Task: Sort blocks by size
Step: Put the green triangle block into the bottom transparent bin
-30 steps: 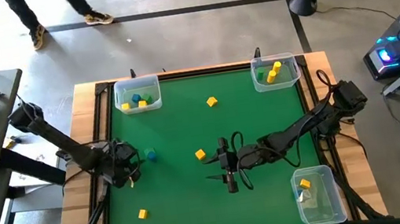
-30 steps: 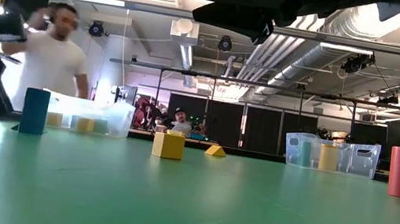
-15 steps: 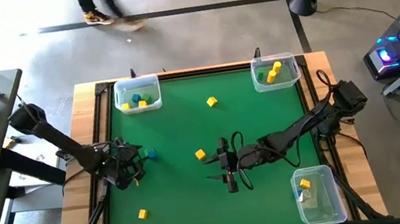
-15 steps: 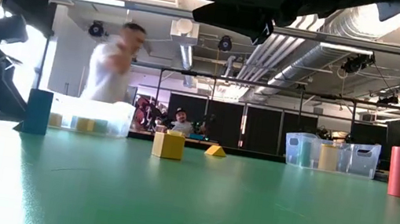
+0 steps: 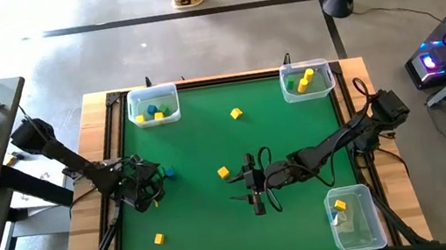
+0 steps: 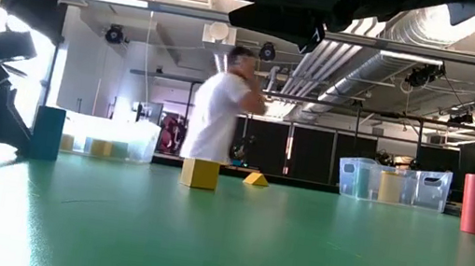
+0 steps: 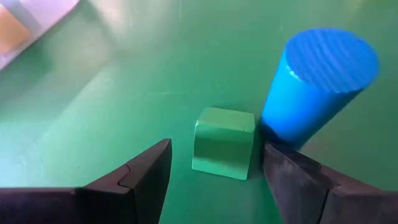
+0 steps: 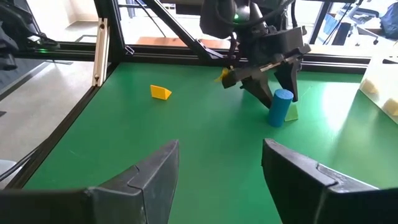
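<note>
Green felt covers the table (image 5: 220,223), which carries three clear plastic bins (image 5: 153,105) at its edges: two at the far corners and one near the right arm's base. Each bin contains a few blocks.

Left gripper (image 5: 150,182): positioned low near the table's left edge, fingers apart and holding nothing. In the left wrist view a small green cube (image 7: 223,142) lies on the felt between the two fingers (image 7: 144,174), not touching either. A blue cylinder (image 7: 316,84) stands upright just beside the cube.

Right gripper (image 5: 254,193): positioned near the table's centre, fingers apart and empty.

Loose blocks on the felt:
- yellow block (image 5: 224,173), just beside the right gripper;
- yellow block (image 5: 236,113), toward the far edge;
- yellow block (image 5: 159,238), near the front left.

A person (image 6: 221,102) shows in the room beyond the table in the low view.
</note>
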Robot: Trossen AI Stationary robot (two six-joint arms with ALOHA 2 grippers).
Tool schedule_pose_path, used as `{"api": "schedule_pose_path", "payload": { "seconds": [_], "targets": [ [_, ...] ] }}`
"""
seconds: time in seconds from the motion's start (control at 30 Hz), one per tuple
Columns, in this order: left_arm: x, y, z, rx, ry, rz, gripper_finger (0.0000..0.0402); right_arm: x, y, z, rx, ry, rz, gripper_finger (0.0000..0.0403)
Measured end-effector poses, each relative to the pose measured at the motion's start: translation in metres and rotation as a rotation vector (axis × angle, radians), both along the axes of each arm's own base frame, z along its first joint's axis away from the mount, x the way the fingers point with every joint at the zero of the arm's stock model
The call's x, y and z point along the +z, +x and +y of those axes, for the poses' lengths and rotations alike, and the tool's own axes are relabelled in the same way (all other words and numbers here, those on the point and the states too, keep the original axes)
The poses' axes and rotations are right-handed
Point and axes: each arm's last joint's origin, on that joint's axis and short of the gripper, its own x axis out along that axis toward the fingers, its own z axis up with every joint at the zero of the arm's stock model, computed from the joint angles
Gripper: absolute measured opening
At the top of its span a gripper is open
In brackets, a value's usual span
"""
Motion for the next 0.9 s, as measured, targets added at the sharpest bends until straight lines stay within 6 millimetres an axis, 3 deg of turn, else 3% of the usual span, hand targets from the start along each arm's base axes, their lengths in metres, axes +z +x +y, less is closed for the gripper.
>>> {"api": "schedule_pose_path", "payload": {
  "seconds": [0.5, 0.9],
  "targets": [
    [-0.002, 0.013, 0.006, -0.005, -0.022, 0.051, 0.0227, -0.001, 0.000, 0.000, 0.000, -0.003, 0.006, 0.0220],
    [-0.002, 0.015, 0.009, 0.004, -0.051, 0.070, 0.0113, -0.001, -0.001, 0.001, 0.003, -0.004, 0.008, 0.0220]
  ]
}}
